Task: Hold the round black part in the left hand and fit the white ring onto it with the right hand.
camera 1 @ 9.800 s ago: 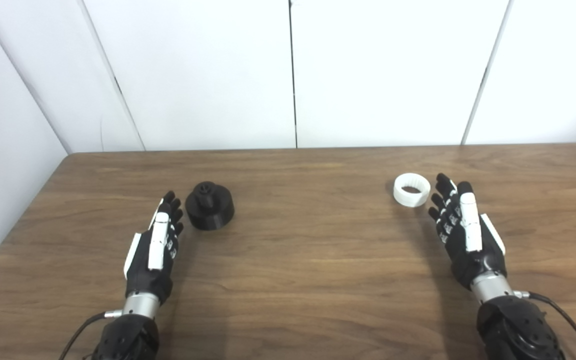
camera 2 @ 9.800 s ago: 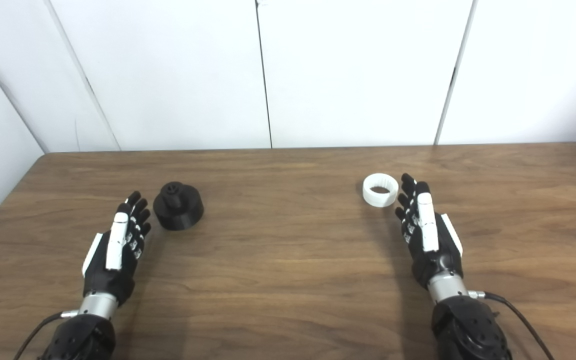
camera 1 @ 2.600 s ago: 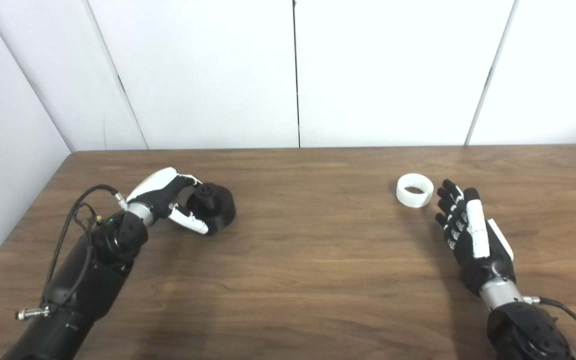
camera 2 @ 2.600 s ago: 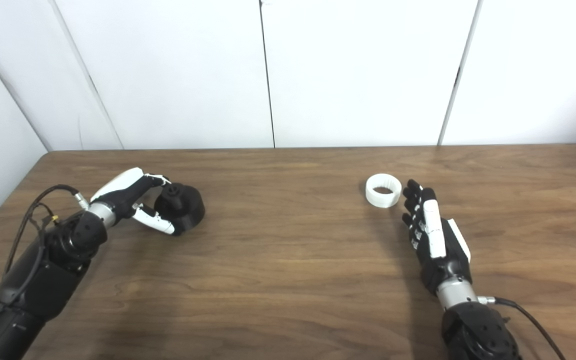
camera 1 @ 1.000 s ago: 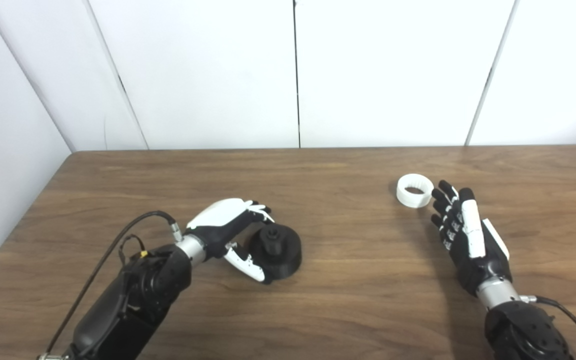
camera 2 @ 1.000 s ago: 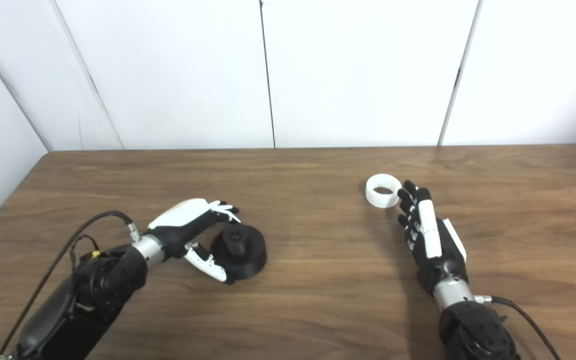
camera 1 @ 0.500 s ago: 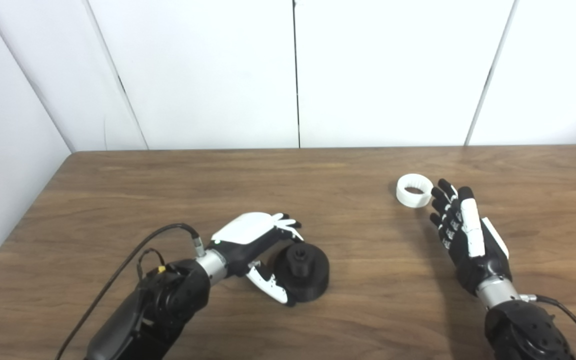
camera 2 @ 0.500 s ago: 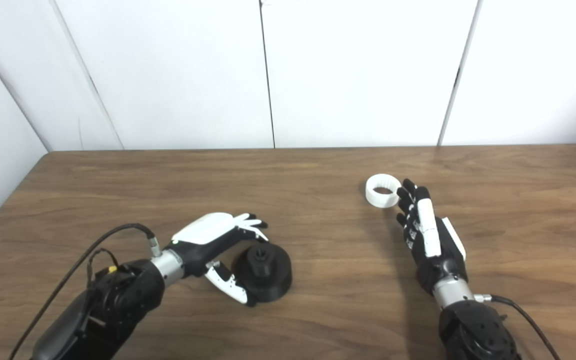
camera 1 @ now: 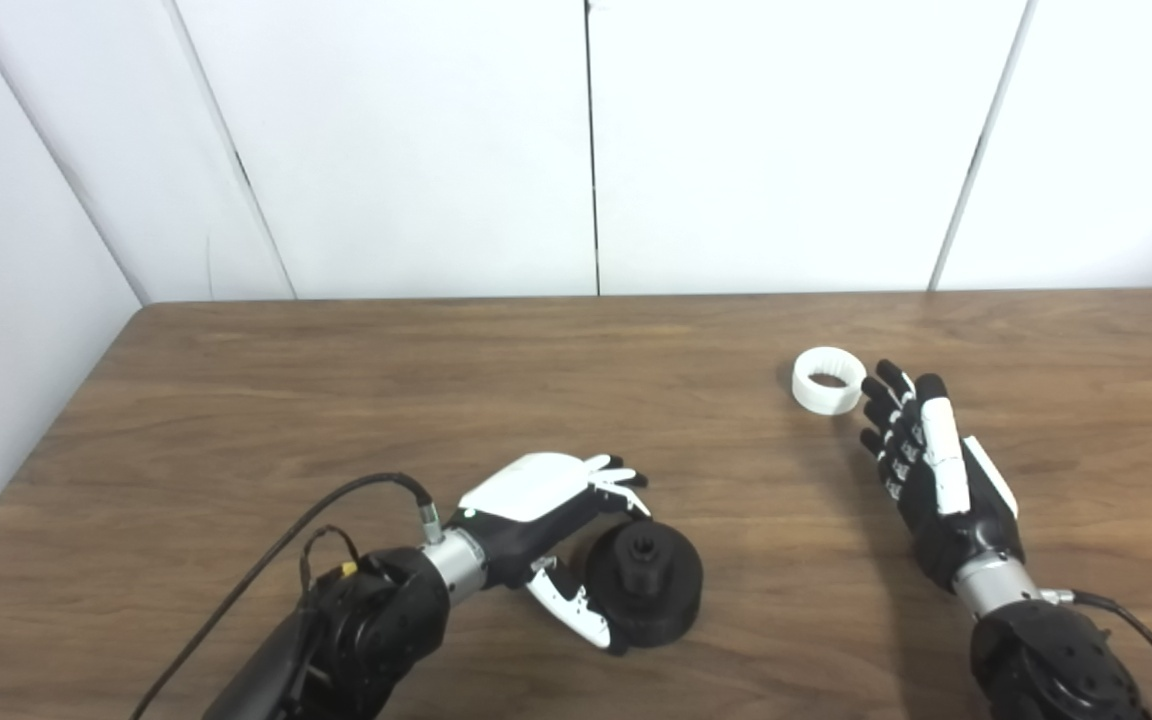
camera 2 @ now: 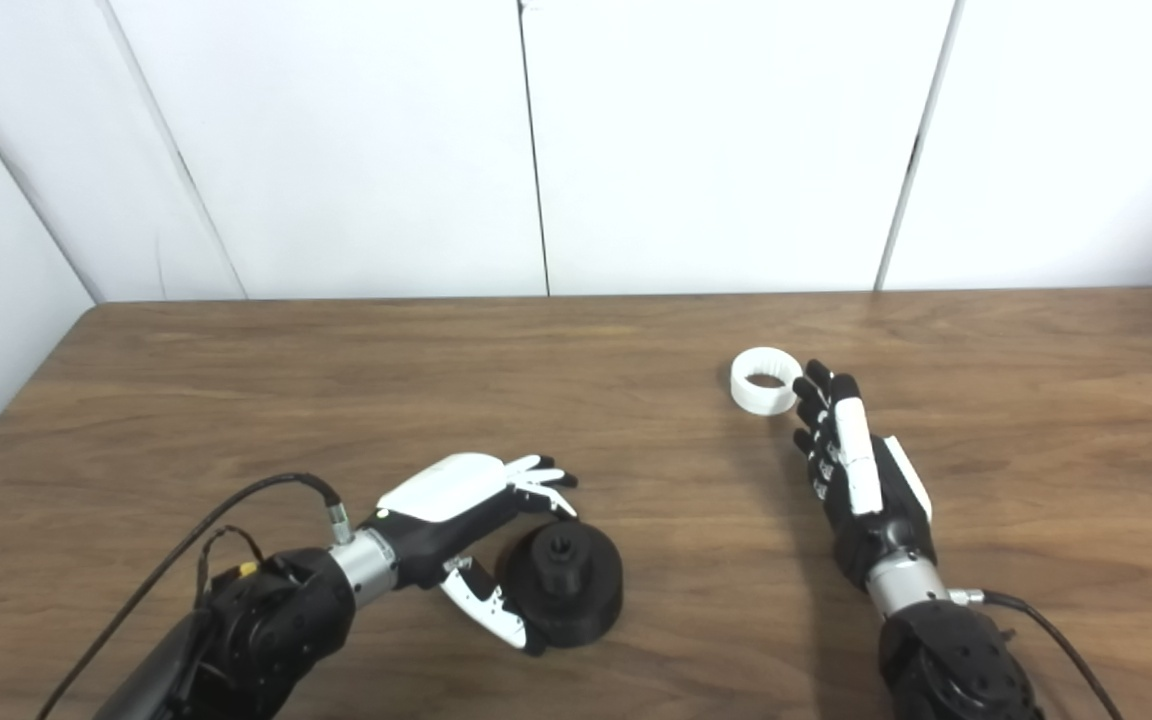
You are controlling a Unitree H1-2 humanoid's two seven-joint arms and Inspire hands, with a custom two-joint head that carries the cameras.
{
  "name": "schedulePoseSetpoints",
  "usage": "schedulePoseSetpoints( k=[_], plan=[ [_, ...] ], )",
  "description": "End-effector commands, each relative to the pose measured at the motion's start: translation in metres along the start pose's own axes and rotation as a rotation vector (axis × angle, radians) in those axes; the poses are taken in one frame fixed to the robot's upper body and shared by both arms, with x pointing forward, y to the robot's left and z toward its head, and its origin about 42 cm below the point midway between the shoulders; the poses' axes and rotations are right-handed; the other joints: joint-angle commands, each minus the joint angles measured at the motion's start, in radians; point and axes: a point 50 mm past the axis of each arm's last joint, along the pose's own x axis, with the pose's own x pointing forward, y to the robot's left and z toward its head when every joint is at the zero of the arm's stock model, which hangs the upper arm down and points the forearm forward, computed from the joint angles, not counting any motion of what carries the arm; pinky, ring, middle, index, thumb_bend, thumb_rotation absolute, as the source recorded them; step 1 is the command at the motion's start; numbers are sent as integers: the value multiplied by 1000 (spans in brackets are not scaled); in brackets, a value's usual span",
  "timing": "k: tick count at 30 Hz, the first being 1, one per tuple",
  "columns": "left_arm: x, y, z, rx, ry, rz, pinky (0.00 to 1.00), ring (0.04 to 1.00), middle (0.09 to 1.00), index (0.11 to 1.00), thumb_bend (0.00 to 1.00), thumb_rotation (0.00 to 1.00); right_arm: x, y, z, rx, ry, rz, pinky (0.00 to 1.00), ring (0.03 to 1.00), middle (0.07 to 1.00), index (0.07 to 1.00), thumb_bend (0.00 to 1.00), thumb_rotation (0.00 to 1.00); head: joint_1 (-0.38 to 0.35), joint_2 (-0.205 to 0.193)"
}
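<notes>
The round black part (camera 1: pixel 646 584), a disc with a raised hub, sits on the wooden table (camera 1: pixel 576 420) near its front middle. My left hand (camera 1: pixel 554 520) is shut on the black part, fingers over its far side and thumb against its near left rim. The white ring (camera 1: pixel 828 380) lies flat on the table at the right. My right hand (camera 1: pixel 926 470) hovers just right of and nearer than the ring, fingers straight and apart, holding nothing; its fingertips are close to the ring, and I cannot tell if they touch it.
White wall panels (camera 1: pixel 586 150) stand behind the table's far edge. The table's left edge (camera 1: pixel 46 440) runs diagonally beside the left wall. A black cable (camera 1: pixel 266 560) loops off my left forearm above the table.
My left hand has carried the black part right and toward the table's front, from the left side to the front middle. The right hand and the ring have stayed put.
</notes>
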Motion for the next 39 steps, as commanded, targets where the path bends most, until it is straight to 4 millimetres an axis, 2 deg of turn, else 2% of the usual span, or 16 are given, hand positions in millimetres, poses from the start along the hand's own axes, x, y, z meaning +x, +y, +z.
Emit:
schedulePoseSetpoints(
  k=[1,7,8,9,10,12,13,15,18,20,27,32,39],
  plan=[
    [-2,8,7,29,-41,21,897,1000,945,679,821,289,8,3,26,-3,-94,21,1000,1000,972,986,638,1000,-1,1],
    [-2,6,4,31,-46,18,888,1000,945,677,820,292,9,3,30,-35,-115,-2,1000,996,960,969,625,1000,-2,3],
    [-3,6,4,33,-45,16,897,1000,946,677,818,294,10,1,34,-78,-135,-15,1000,984,950,953,628,927,-2,3],
    [-3,6,4,34,-45,15,907,1000,946,677,816,296,12,-1,38,-121,-161,-28,994,954,932,935,627,785,-2,3],
    [-3,6,4,35,-45,13,909,1000,946,677,816,295,15,-3,43,-183,-188,-50,930,923,914,915,624,651,-2,3],
    [-3,5,4,36,-46,11,912,1000,945,677,815,285,21,-7,53,-298,-221,-87,837,864,864,847,709,449,-7,3],
    [-3,5,4,33,-47,10,903,1000,945,676,813,274,24,-8,60,-359,-238,-95,832,858,858,824,737,386,-8,2],
    [-3,4,5,30,-48,10,885,1000,945,675,813,266,31,-9,71,-452,-263,-102,870,872,858,808,760,333,-8,3],
    [-2,5,5,31,-47,9,885,1000,945,675,817,263,43,-10,86,-658,-281,-121,962,912,844,807,820,362,-6,2],
    [-1,6,6,32,-49,11,877,1000,944,674,826,262,53,-10,95,-762,-281,-119,950,926,836,805,856,379,-6,3],
    [-1,5,6,30,-51,5,856,1000,948,674,828,268,81,-6,110,-884,-256,-69,901,983,912,812,889,355,-2,5],
    [-2,5,5,31,-54,5,867,1000,948,673,828,267,103,-5,114,-991,-201,-29,986,1000,944,807,920,382,-3,5],
    [-3,5,5,33,-50,5,888,1000,948,674,827,276,131,-8,111,-1096,-106,55,1000,1000,972,813,953,408,-1,2]
  ],
)
